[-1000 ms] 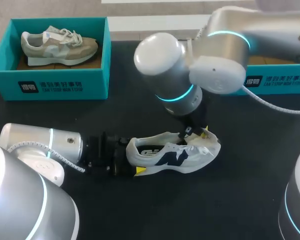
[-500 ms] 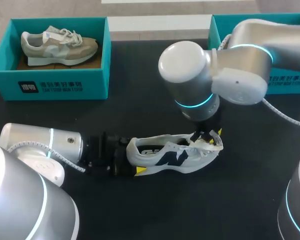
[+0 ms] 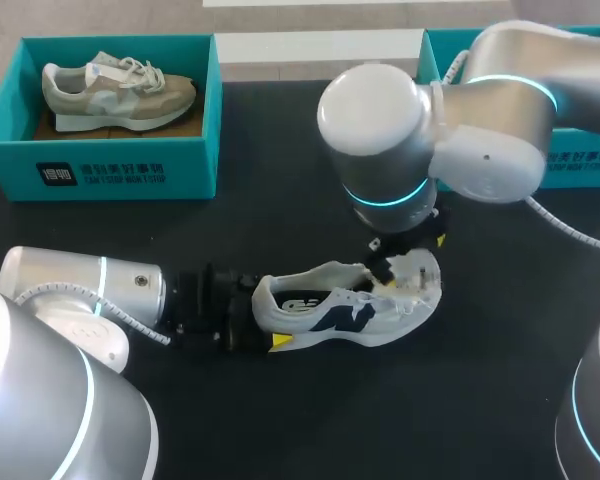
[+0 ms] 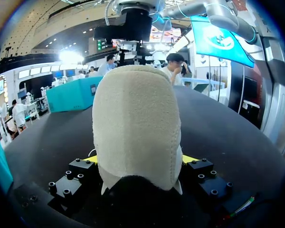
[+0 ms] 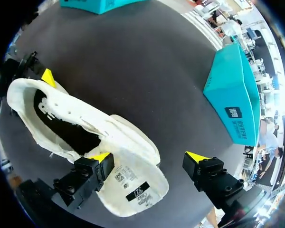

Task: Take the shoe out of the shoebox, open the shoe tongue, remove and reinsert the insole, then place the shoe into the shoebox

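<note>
Trouble could start at the tongue [image 5: 133,187]. The white shoe [image 3: 340,315] lies on its sole on the black table [image 3: 280,230], well apart from both boxes. The left gripper [image 4: 140,159] pinches the heel from both sides, so that end is held tight. The right gripper [image 5: 148,156] hangs over the toe end with its fingers spread wide. One yellow tip is right at the root of the tongue and the other is out over bare table, holding nothing. The tongue is folded forward over the toe, with its label side up. The dark insole [image 5: 52,114] looks like it is inside the shoe.

I think the tongue step is about done, and pulling the insole out comes next. The tongue is soft, so it may flop back and cover the hole. Then the fingers would poke the tongue, not the insole. If the right gripper goes in crooked, it may grab the shoe's side wall too. A hard pull could also tug the heel out of the left gripper, or drag the whole shoe along.

The teal shoebox [image 3: 570,160] sits behind the right arm. The other box [image 3: 100,160] already holds a tan shoe [image 3: 115,90].
</note>
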You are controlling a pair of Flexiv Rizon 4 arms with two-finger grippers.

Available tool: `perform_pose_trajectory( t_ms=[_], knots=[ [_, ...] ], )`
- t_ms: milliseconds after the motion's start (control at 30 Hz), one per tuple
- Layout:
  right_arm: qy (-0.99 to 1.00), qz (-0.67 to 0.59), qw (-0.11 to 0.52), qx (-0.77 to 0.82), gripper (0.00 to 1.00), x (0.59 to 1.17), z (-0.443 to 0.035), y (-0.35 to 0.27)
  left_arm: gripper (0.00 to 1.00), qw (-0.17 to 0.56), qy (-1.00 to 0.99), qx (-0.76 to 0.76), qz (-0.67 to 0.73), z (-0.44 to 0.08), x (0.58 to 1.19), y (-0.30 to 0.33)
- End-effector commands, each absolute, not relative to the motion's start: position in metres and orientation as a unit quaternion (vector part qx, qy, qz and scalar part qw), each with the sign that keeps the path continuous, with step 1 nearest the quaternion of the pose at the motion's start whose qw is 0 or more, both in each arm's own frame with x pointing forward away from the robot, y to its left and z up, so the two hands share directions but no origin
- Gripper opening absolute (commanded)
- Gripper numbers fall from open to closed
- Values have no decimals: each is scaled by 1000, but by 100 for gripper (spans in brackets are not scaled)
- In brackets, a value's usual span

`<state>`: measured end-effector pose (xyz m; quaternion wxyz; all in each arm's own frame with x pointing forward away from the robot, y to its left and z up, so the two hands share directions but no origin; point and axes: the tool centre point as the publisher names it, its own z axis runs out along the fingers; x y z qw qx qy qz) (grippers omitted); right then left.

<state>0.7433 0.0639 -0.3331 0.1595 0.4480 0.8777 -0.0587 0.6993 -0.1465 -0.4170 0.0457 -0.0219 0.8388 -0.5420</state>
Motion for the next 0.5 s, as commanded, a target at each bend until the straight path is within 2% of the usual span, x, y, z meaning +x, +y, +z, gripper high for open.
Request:
perform_pose_trajectory(
  t_ms=[33, 333, 500],
  knots=[
    [880, -21, 174, 442, 100, 735, -311, 70, 0, 46, 840, -22, -541, -418, 698, -146],
    [911, 43, 192, 362, 100, 731, -267, 113, 0, 46, 840, -22, -541, -418, 698, -146],
    [946, 63, 167, 269, 100, 723, -252, 147, 0, 46, 840, -22, -541, -418, 698, -146]
  ],
)
